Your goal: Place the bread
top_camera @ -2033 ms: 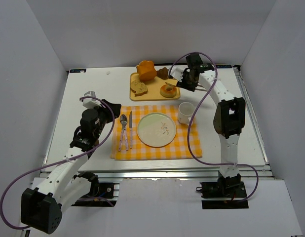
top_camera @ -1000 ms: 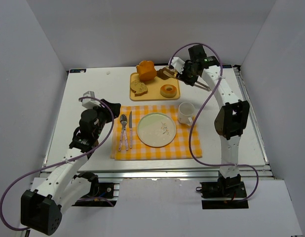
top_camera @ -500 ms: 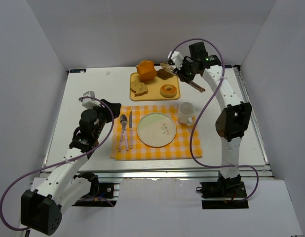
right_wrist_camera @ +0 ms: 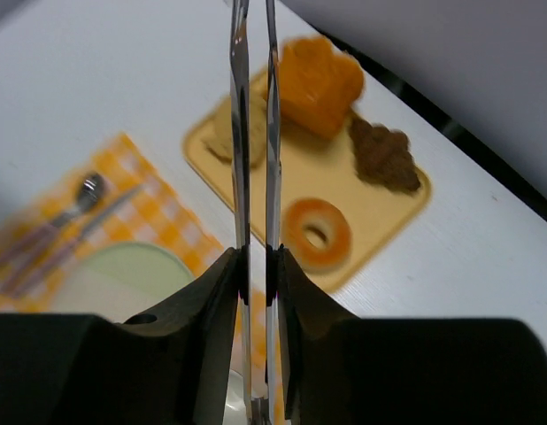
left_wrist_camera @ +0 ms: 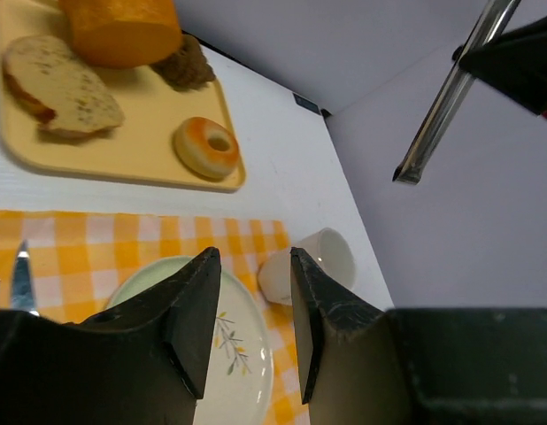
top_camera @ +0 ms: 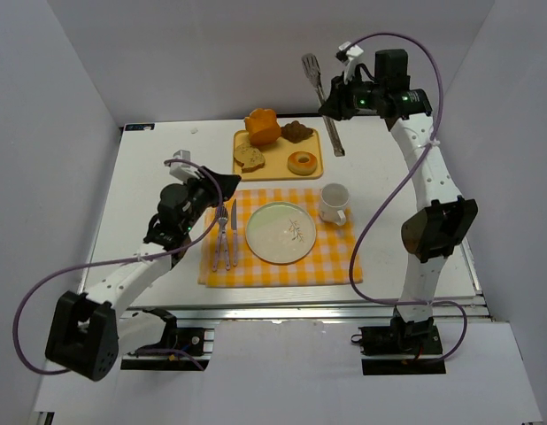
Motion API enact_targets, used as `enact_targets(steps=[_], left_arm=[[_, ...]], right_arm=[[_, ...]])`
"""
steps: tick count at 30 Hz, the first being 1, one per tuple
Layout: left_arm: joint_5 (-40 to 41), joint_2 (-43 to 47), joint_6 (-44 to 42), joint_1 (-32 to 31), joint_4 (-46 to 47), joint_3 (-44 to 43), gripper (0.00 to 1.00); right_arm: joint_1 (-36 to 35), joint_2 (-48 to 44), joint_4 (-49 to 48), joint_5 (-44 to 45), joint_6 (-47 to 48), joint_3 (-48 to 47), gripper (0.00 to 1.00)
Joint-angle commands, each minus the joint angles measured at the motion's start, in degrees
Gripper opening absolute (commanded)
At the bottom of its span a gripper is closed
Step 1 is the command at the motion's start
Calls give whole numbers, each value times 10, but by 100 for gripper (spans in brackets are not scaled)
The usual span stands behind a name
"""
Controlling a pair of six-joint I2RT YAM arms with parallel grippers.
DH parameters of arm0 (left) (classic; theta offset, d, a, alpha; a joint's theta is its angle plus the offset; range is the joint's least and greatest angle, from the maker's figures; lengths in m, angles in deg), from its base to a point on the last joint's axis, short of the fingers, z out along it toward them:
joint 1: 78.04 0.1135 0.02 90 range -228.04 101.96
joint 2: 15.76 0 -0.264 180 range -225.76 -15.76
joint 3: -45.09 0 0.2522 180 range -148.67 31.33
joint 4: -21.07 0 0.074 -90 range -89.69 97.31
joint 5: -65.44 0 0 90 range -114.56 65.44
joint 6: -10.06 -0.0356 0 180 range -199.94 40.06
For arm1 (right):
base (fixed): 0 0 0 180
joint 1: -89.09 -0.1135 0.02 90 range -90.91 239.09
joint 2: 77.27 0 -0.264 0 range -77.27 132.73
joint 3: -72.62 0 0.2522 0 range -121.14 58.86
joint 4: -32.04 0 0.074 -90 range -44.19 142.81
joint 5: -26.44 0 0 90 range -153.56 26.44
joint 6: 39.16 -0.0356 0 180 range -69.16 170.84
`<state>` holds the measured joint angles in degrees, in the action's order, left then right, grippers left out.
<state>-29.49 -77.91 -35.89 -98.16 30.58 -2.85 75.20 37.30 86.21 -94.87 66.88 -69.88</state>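
Note:
The bread is a flat tan speckled slice lying at the left of the yellow tray; it shows in the left wrist view and, blurred behind the tongs, in the right wrist view. The green plate sits on the checked mat. My right gripper is shut on metal tongs, held high above the tray's right end; the tong arms stand slightly apart and hold nothing. My left gripper is open and empty, above the mat's left part near the cutlery.
The tray also carries an orange loaf, a dark brown piece and a donut. A white cup stands right of the plate. A fork and knife lie on the mat's left edge. White walls close in the table.
My right arm has lifted the tongs up and away from the tray, to high near the back wall. My left arm has reached forward and right, toward the cutlery.

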Motion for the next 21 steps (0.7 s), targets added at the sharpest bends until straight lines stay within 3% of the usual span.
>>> enact_targets(steps=[1, 8, 11, 13, 16, 21], left_arm=[[-36, -56, 11, -26, 78, -50, 47], [-57, -169, 13, -49, 132, -124, 46], [-66, -194, 16, -51, 136, -148, 46], [-77, -211, 24, -52, 146, -165, 49], [-111, -213, 57, -52, 217, -157, 62], [-165, -212, 115, -52, 358, -132, 71]], right_arm=[[-8, -44, -90, -101, -150, 14, 27], [-10, -73, -238, -214, -377, 68, 27], [-25, -80, -268, -241, -410, 90, 27], [-38, -86, -277, -249, -420, 111, 27], [-39, -83, -309, -257, -448, 119, 27], [-40, -80, -343, -289, -477, 130, 27]])
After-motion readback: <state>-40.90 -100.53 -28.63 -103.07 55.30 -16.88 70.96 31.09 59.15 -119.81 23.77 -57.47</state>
